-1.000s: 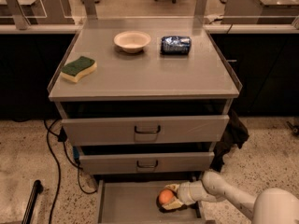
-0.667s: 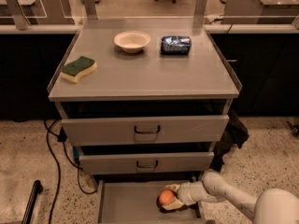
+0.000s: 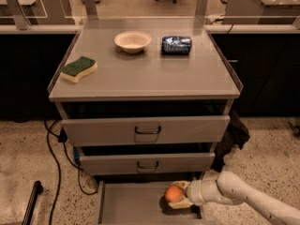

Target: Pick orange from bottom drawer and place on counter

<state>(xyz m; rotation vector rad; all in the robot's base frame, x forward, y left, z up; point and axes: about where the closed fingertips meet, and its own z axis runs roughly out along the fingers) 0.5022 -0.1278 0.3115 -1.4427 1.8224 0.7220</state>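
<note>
The orange [image 3: 173, 193] is a small round fruit at the right side of the open bottom drawer [image 3: 131, 205], the lowest grey tray. My gripper [image 3: 180, 195] reaches in from the right on a white arm, and its pale fingers [image 3: 181, 203] wrap around the orange from above and below. The orange looks slightly raised over the tray. The counter [image 3: 145, 71] is the flat grey cabinet top above, with low side rims.
On the counter lie a green and yellow sponge [image 3: 78, 69], a cream bowl [image 3: 132, 41] and a blue can on its side. Two taller drawers [image 3: 146, 130] with dark handles stand above the tray. Black cables [image 3: 56, 163] run down on the left floor.
The gripper has moved up; it stays around the orange, now raised over the bottom drawer.
</note>
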